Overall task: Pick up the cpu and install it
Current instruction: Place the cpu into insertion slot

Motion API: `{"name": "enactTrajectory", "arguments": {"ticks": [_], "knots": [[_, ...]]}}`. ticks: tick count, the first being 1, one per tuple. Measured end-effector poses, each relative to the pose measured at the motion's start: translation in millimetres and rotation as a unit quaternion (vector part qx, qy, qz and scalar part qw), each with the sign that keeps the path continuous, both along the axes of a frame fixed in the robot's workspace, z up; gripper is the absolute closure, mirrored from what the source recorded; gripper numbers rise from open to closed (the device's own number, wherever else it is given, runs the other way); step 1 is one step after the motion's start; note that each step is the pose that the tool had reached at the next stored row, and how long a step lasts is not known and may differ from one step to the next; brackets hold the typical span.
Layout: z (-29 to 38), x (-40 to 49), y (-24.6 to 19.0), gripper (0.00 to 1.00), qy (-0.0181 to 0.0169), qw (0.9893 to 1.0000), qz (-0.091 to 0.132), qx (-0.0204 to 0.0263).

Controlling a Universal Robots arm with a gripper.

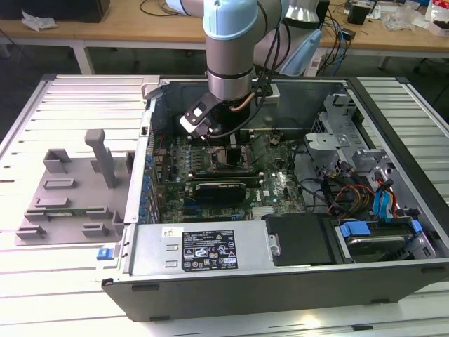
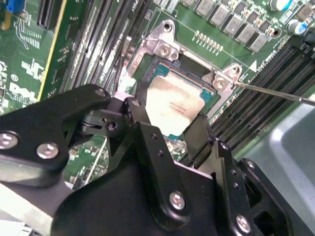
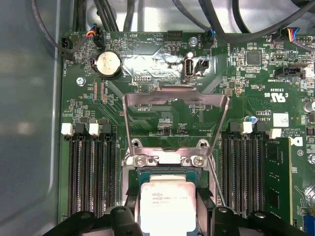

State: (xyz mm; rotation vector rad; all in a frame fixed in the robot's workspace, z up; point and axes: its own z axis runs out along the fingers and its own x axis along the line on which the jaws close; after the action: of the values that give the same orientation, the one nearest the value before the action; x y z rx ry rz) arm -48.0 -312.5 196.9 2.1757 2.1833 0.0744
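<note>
The cpu (image 3: 167, 202), a small square chip with a pale silvery top, sits level over the open dark socket (image 3: 129, 172) on the green motherboard. My gripper (image 3: 167, 214) is straight above it, its black fingers (image 3: 129, 204) pressed against two opposite edges of the chip. In the second wrist view the cpu (image 2: 174, 98) lies between the gripper (image 2: 171, 110) fingers, inside the metal socket frame (image 2: 165, 49). I cannot tell whether the chip rests in the socket or hovers just over it. The socket's load plate (image 3: 174, 118) stands flipped open. In the exterior view the gripper (image 1: 217, 137) reaches down into the computer case (image 1: 280, 281).
Memory slots (image 3: 91, 172) flank the socket on both sides. A thin metal lever (image 2: 275, 91) juts out beside the frame. The case wall (image 3: 29, 123) is close by. Cables and a drive cage (image 1: 337, 133) fill the exterior view's right. A grey slotted tray (image 1: 70, 189) lies left of the case.
</note>
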Motion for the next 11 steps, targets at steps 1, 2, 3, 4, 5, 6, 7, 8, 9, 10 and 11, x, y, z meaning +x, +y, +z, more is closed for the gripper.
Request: {"name": "enactTrajectory", "arguments": {"ticks": [1, 2, 3, 4, 5, 6, 7, 8, 9, 10, 11], "knots": [[0.0, 0.0, 0.0, 0.45, 0.0, 1.0, 0.0, 0.0], [0.0, 0.0, 0.0, 0.45, -0.0001, 1.0, 0.0, 0.0001], [-0.3, 0.0, 0.0, 0.45, 0.0, 1.0, 0.0, 0.0], [-0.6, 0.0, -0.1, 0.45, 0.0, 1.0, 0.0, -0.0001], [-0.7, 0.0, -0.1, 0.45, 0.0001, 1.0, -0.001, -0.0002], [-0.8, 0.0, 0.0, 0.45, 0.0, 1.0, -0.001, 0.0], [-0.8, 0.0, 0.0, 0.45, 0.0, 1.0, -0.002, 0.0], [-0.8, 0.0, 0.0, 0.45, 0.0, 1.0, -0.002, 0.0], [-0.9, 0.0, -0.2, 0.45, -0.0001, 1.0, -0.003, 0.0001], [-0.9, 0.0, -0.2, 0.45, -0.0001, 1.0, -0.003, 0.0001], [-0.9, 0.0, -0.4, 0.45, -0.0001, 1.0, -0.004, 0.0001]]}}
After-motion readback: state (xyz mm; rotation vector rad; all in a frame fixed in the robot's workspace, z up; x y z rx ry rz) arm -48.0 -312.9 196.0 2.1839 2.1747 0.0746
